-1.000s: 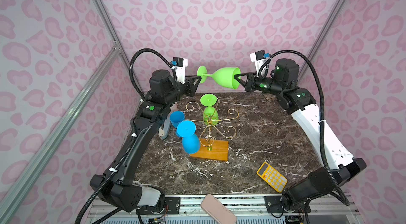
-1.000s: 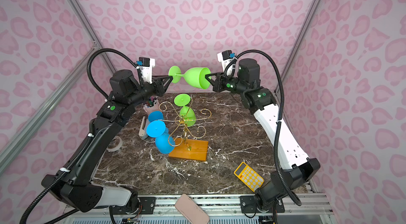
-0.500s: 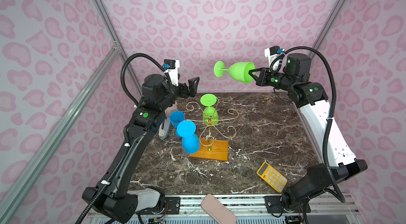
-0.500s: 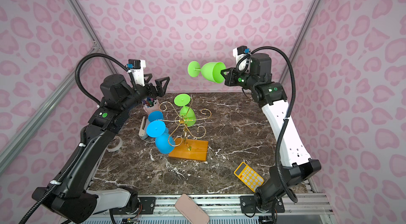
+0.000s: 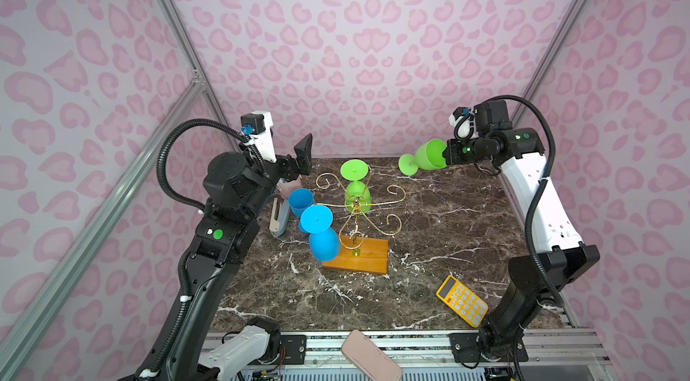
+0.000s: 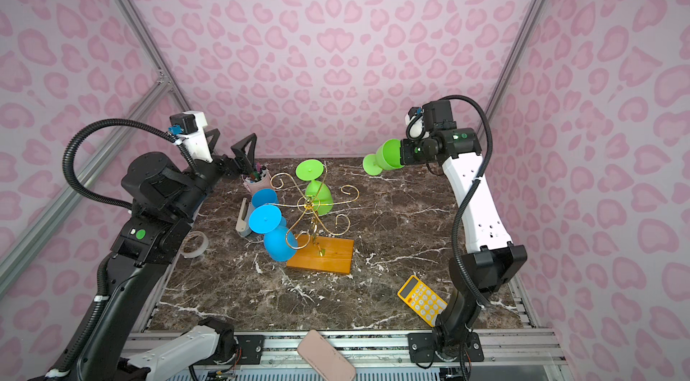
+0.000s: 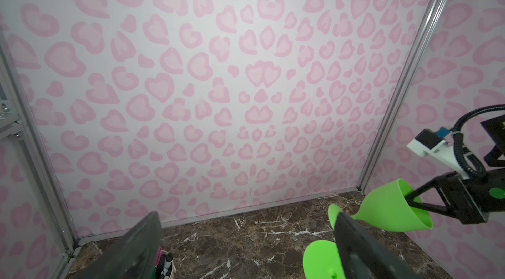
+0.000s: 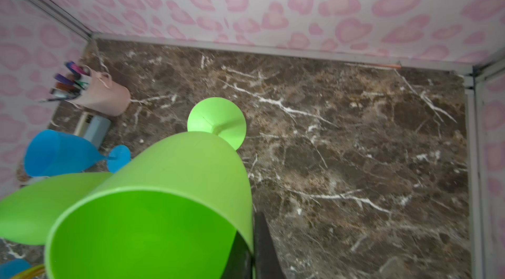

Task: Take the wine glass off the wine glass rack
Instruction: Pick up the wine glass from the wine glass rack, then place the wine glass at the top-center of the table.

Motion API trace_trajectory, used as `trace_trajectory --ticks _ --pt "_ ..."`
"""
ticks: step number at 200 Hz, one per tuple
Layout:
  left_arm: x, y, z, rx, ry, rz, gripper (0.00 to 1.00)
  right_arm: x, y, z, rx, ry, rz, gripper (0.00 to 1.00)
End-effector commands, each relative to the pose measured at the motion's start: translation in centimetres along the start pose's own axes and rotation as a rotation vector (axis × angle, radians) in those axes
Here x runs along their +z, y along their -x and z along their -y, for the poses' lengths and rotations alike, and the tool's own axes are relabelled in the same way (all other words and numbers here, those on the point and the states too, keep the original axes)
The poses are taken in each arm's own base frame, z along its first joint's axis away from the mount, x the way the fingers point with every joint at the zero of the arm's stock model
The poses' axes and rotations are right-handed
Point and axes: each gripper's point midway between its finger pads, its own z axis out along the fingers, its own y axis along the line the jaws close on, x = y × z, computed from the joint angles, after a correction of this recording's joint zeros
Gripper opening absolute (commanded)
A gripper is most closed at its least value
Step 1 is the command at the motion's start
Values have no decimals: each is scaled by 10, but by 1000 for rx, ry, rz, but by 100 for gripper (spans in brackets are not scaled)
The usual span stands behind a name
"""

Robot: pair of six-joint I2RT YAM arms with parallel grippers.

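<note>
The left gripper (image 6: 229, 147) hangs at the far left of the table (image 5: 448, 218) with its jaws spread wide and nothing between them. Its own wrist camera shows the two dark fingers (image 7: 136, 250) far apart against the back wall. In a top view, the arm hides all but one finger (image 5: 304, 153).

A tape roll (image 6: 194, 244) lies by that arm and shows in only one of the top views, because the arm covers it in the other. Beside the gripper stands a pink pen cup (image 6: 255, 179). The right wrist view shows it best (image 8: 101, 97), with the markers visible inside.

Next comes a blue glass (image 5: 300, 201) standing upright on the marble. A second blue glass (image 5: 321, 233) hangs foot-up from the wine glass rack (image 5: 358, 256). The rack's gold arms also carry a green glass (image 5: 356, 188), bowl down.

Right of the rack and well apart from it, the wine glass (image 5: 429, 155) is tipped sideways over the far right part of the table, with its foot pointing toward the rack. The right gripper (image 5: 446, 155) is clamped on the rim of the bowl. The top views show only that the two meet. The left wrist view shows one finger reaching inside the bowl (image 7: 390, 209). The right wrist view looks straight into the open bowl (image 8: 164, 195).

A yellow calculator (image 5: 463, 302) lies near the front right.
</note>
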Motion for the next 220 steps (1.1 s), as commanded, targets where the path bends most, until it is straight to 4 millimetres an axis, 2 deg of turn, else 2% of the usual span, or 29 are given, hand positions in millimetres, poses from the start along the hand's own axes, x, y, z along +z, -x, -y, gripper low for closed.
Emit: trace_trajectory --ticks 1,43,48,71,144,165,171,220 --pt "-11 13 -3 4 18 57 100 13 -32 15 -64 -106 -156 0" --pt "-34 18 -3 -21 12 81 99 41 -51 9 -133 -161 -284 0" --pt "-32 6 -4 -23 16 57 99 45 -53 9 -140 -170 -294 0" --pt "-43 7 -6 -28 22 65 99 65 -58 7 -161 -186 -336 0" --pt "-68 15 -5 -53 14 100 98 124 -45 -15 -202 -191 -365 0" --pt "-73 16 -5 -59 11 103 98 132 -45 -23 -205 -174 -364 0" --pt "-74 17 -5 -61 11 104 98 144 -51 -23 -204 -176 -386 0" --pt "-85 22 -5 -74 13 126 97 164 -47 -35 -224 -176 -369 0"
